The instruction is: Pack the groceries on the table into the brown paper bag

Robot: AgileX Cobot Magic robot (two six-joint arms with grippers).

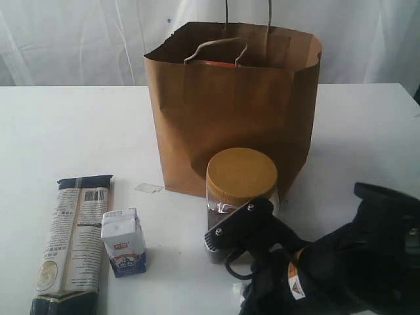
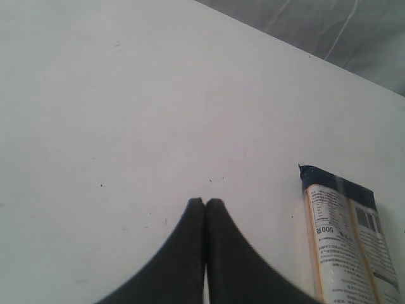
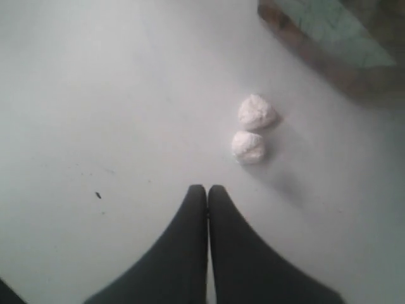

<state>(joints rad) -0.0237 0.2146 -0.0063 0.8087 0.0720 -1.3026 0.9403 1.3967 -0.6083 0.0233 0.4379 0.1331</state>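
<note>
- White table [image 1: 52, 131] spans the exterior view; bag [image 1: 230, 111] stands open at upper centre, jar [image 1: 241, 177] just in front, pasta packet [image 1: 72, 243] and carton [image 1: 123, 241] lower left.
- Left gripper [image 2: 205, 202] and right gripper [image 3: 207, 189] are clenched, empty.
- Right gripper hangs near two wrapped pieces [image 3: 248, 146]: spread the jaws first, then straddle one.

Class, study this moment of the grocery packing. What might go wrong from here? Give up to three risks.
1. One handle of the brown paper bag droops across its mouth, so a lowered item may snag on it.
2. The yellow-lidded jar stands close to the bag with the right arm beside it; a careless swing might topple it.
3. The two small white wrapped pieces lie side by side; the shut right claw may nudge one away.
</note>
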